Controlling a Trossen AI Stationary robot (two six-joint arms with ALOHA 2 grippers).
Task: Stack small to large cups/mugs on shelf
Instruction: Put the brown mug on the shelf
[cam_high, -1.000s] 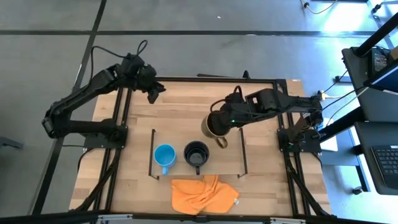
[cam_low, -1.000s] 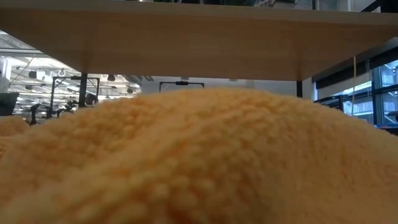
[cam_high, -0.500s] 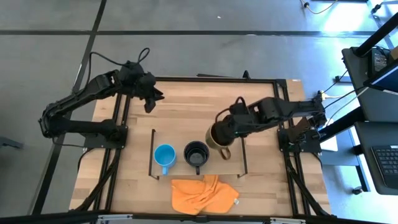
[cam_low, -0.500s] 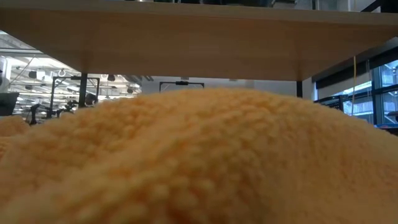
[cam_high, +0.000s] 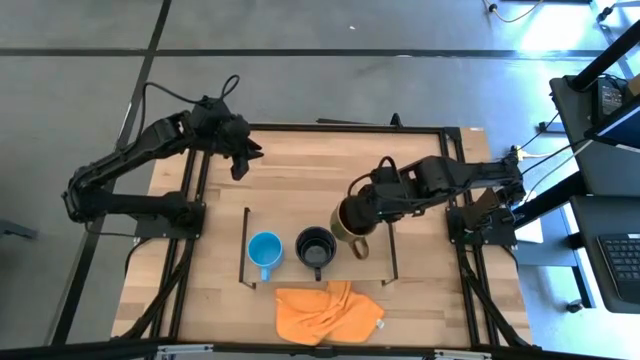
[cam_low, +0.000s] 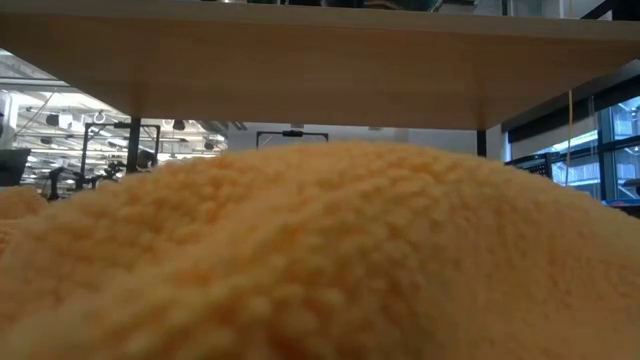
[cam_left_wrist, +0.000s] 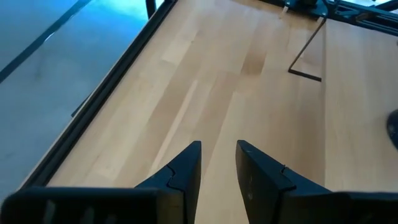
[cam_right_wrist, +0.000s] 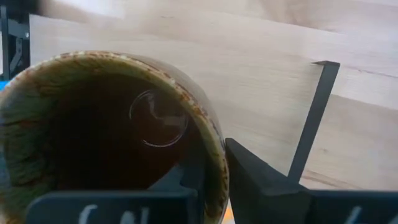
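The olive-brown mug is over the right end of the low wood shelf, next to the black mug. The light-blue mug stands at the shelf's left end. Both of those mugs stand upright on their bases. My right gripper is shut on the olive-brown mug. My left gripper is at the far left of the table, over bare wood; its fingers stand a little apart and hold nothing. My right gripper holds the olive-brown mug by its rim wall, one finger inside the mug and one finger outside. It comes from the table's right, slanting down. The handle points toward the near edge. I cannot tell whether the base rests on the shelf.
An orange fleece cloth lies crumpled in front of the shelf near the table's front edge and fills the low view. Thin black end frames stand at both ends of the shelf. Bare tabletop lies behind the shelf.
My right gripper has carried the olive-brown mug toward the table's near edge, from behind the shelf to over its right end beside the black mug, then nearly stopped. My left gripper has shifted a little toward the near edge.
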